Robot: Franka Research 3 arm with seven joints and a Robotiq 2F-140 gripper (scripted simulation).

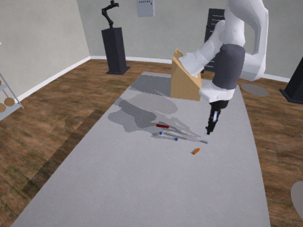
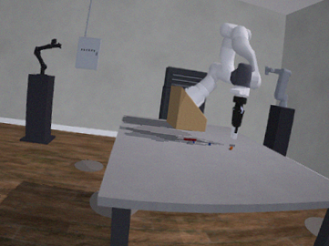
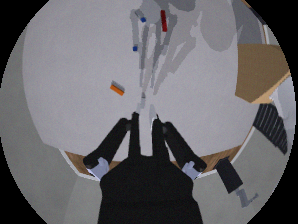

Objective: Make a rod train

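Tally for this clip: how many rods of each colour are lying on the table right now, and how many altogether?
Red rod: 1
Blue rods: 2
Orange rod: 1
Grey rods: 2
Total: 6 rods
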